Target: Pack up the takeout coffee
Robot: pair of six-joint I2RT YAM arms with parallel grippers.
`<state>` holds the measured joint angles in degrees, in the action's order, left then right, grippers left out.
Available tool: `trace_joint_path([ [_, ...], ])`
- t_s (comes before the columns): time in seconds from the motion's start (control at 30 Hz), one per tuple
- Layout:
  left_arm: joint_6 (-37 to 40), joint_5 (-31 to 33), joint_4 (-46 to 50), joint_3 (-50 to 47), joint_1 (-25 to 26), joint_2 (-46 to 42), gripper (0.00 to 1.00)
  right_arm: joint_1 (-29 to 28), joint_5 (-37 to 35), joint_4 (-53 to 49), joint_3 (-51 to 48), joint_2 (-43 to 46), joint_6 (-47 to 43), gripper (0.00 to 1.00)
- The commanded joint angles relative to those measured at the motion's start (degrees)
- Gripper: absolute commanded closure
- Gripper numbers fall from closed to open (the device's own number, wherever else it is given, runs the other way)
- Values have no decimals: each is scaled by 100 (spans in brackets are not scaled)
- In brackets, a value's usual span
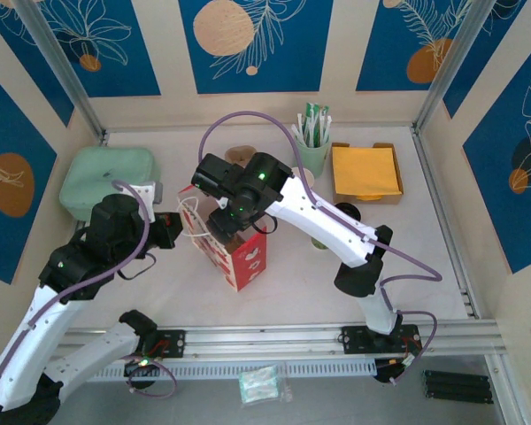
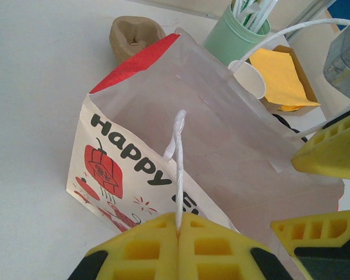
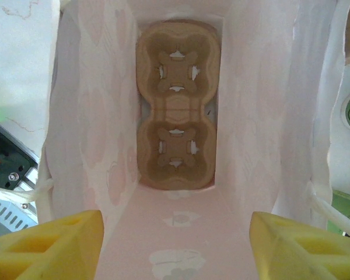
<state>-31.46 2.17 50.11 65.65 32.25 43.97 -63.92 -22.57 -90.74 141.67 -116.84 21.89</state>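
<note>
The only words that can be read are on the paper bag [image 2: 119, 125]. In the left wrist view its white side carries "Happy" [image 2: 126, 155] in bold dark letters, slanting down along the panel above a red lantern drawing [image 2: 105, 175]. A second word begins just below with what looks like an "E" [image 2: 185, 201], but the rest is hidden. In the top view the print on the paper bag [image 1: 243, 257] is too small to read.
</note>
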Motion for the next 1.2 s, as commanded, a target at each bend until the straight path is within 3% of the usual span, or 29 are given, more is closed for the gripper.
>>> trace_joint_path([
  [0.0, 57, 86, -71, 86, -47, -19, 100, -40, -63, -81, 66, 201, -74, 33],
  [0.3, 91, 109, -82, 184, -47, -17, 87, -24, -44, 47, 121, 273, -63, 32],
  [0.9, 292, 75, -2, 959, -46, 130, 40, 50, -200, 383, 92, 785, 124, 32],
  [1.03, 316, 27, -9, 1153, -47, 179, 26, 59, -407, 523, -150, 1068, 185, 33],
  [1.17, 332, -106, 19, 1359, -45, 291, 0, 120, -720, 760, -647, 1475, 247, 33],
])
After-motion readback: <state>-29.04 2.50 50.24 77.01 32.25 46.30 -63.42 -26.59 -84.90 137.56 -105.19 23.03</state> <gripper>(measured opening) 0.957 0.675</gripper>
